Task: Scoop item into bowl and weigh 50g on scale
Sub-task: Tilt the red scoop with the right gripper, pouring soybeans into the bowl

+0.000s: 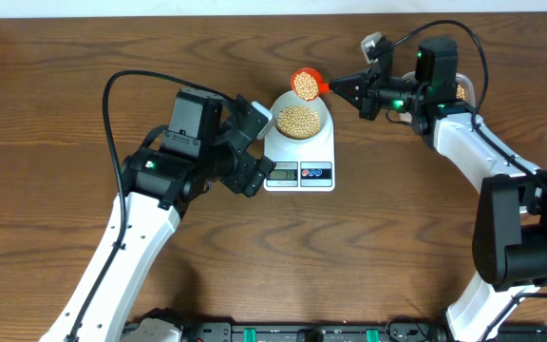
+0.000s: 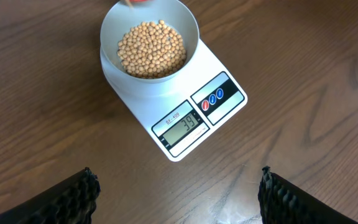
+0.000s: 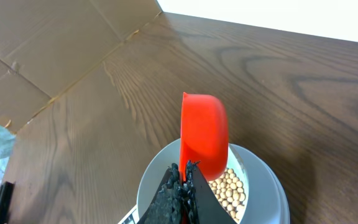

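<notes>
A pale bowl (image 1: 300, 122) holding pale-tan beans (image 1: 298, 118) sits on the white scale (image 1: 300, 173), whose display (image 2: 183, 127) reads 39. My right gripper (image 1: 332, 87) is shut on the handle of a red scoop (image 1: 305, 83), which holds beans and hangs over the bowl's far rim. In the right wrist view the scoop (image 3: 202, 135) is tilted above the bowl (image 3: 263, 186), with the shut jaws (image 3: 184, 171) under it. My left gripper (image 1: 257, 152) is open and empty, beside the scale's left edge; in the left wrist view its fingers (image 2: 179, 193) frame bare table below the scale (image 2: 222, 96).
A sheet of brown cardboard (image 3: 48, 43) is past the table's edge in the right wrist view. A container with beans (image 1: 462, 90) is partly hidden behind the right arm at the far right. The table's back edge runs along the top.
</notes>
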`<state>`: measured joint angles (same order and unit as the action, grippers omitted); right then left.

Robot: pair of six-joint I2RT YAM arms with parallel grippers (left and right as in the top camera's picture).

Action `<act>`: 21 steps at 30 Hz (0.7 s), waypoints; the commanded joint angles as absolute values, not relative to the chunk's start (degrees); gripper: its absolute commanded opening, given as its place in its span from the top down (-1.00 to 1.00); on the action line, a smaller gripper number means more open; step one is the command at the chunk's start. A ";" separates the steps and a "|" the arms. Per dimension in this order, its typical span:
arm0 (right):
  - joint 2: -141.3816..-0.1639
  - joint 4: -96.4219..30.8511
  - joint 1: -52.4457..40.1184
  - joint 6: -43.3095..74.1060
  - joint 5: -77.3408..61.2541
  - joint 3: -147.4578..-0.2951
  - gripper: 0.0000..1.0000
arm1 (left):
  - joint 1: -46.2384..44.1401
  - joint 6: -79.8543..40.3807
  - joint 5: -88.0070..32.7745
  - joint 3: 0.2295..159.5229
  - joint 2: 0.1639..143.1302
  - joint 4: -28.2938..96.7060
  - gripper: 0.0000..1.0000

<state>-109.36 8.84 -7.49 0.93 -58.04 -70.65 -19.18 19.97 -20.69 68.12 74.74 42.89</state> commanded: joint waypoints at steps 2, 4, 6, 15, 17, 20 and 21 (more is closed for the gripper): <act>-109.84 8.99 -8.36 -1.39 -58.41 -70.43 0.98 | -18.98 20.75 -20.99 67.90 74.48 42.81 -0.69; -109.84 8.97 -8.40 -1.41 -58.41 -70.43 0.98 | -18.98 20.75 -20.99 67.90 74.48 42.81 -0.69; -109.84 8.99 -8.45 -1.41 -58.41 -70.43 0.98 | -18.98 20.75 -20.99 67.90 74.48 42.81 -0.69; -109.84 7.94 -9.17 -3.53 -58.67 -70.43 0.98 | -18.98 20.75 -20.99 67.90 74.48 42.81 -0.69; -109.84 7.35 -9.21 -4.64 -58.65 -70.43 0.98 | -18.98 20.75 -20.99 67.90 74.48 42.81 -0.69; -109.84 6.50 -9.43 -5.65 -58.65 -70.43 0.97 | -18.98 20.75 -20.99 67.90 74.48 42.81 -0.69; -109.84 6.39 -9.50 -5.76 -58.63 -70.43 0.98 | -18.98 20.75 -20.99 67.90 74.48 42.81 -0.69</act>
<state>-109.36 6.57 -8.88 -3.49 -58.02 -70.65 -19.18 19.97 -20.69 68.12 74.74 42.89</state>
